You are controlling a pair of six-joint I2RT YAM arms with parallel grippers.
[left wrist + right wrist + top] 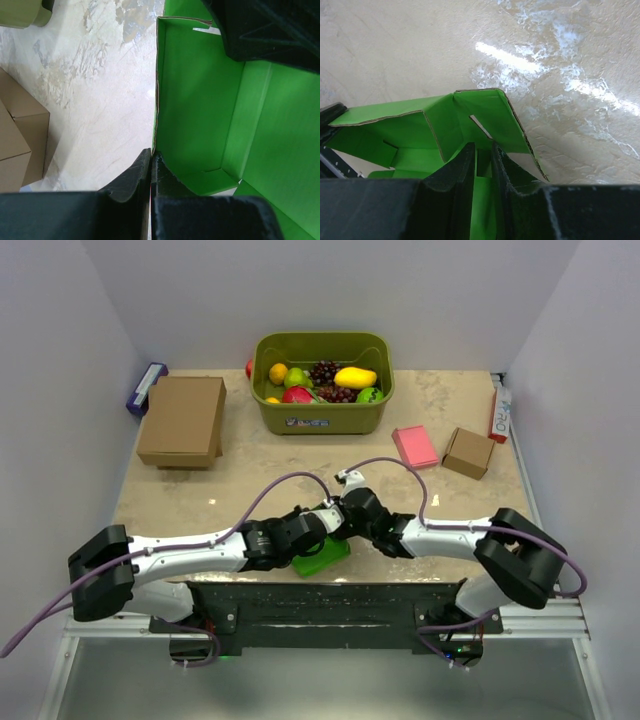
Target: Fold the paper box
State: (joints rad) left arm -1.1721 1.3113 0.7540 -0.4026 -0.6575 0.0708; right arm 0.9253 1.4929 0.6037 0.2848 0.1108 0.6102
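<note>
The paper box (322,554) is bright green card, half formed with walls raised, lying near the table's front edge between both grippers. My left gripper (318,528) is shut on the edge of one upright wall; in the left wrist view the fingertips of my left gripper (151,154) pinch that wall of the box (200,100). My right gripper (347,517) reaches into the box from the other side. In the right wrist view my right gripper (482,148) has its jaws nearly closed, with green card between them, just inside a slotted wall (485,112).
An olive bin (322,421) of fruit stands at the back centre. A large brown cardboard box (183,420) lies back left and shows in the left wrist view (15,140). A pink flat box (414,446) and a small brown box (468,452) lie at the right.
</note>
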